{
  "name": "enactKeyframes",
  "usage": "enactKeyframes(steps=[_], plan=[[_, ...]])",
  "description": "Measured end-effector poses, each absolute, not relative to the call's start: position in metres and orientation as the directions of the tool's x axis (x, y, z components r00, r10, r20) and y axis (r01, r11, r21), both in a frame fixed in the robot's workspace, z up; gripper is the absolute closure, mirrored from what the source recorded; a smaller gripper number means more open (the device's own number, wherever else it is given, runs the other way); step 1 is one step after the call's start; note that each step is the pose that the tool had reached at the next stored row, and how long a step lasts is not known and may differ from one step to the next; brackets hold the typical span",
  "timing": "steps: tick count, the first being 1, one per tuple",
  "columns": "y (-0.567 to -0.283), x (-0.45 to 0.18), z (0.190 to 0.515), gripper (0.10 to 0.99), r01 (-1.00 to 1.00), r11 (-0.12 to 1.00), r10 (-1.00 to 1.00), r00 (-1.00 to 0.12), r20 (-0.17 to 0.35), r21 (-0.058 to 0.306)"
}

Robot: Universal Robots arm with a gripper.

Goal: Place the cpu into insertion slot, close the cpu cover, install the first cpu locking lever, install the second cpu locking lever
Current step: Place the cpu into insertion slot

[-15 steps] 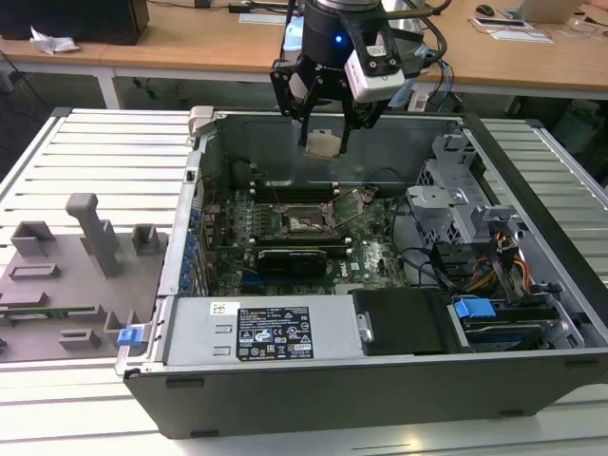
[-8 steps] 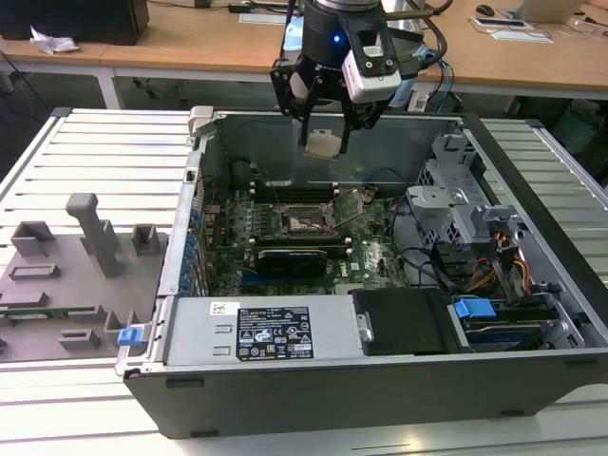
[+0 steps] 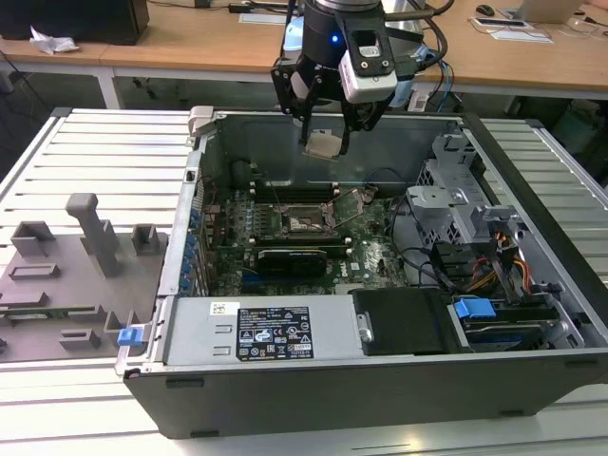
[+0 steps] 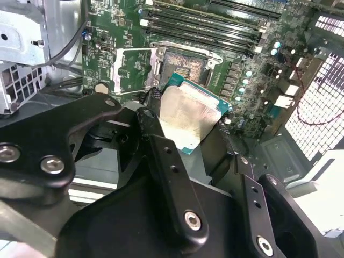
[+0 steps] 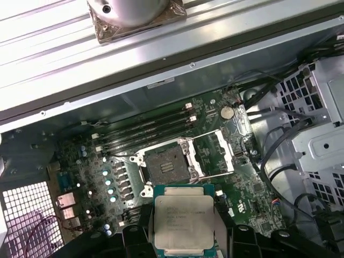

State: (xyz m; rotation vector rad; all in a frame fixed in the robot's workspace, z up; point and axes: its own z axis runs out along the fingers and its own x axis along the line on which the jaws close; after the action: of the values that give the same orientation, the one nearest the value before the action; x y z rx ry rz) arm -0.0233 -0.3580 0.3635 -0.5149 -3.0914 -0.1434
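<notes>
Fingers (image 4: 153, 131): closed on the cpu (image 4: 188, 115) (edges gripped).
First wrist view: slot (image 5: 164, 167) uncovered, cover (image 5: 212, 153) swung open.

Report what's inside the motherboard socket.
Only bare pins show in the socket; the chip is in the gripper above. In the second wrist view, the chip covers one edge.

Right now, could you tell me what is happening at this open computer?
The arm's gripper holds the cpu above the open computer case. Below it the insertion slot sits bare, with the cpu cover swung open beside it. The cpu is not yet in the slot.
</notes>
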Motion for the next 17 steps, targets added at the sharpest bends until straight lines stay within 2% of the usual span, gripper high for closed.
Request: enactKeyframes(steps=[17], plan=[[-0.358, -0.0233, 0.3634, 0.549, 0.449, 0.889, 0.449, -0.893, 0.019, 0.089]])
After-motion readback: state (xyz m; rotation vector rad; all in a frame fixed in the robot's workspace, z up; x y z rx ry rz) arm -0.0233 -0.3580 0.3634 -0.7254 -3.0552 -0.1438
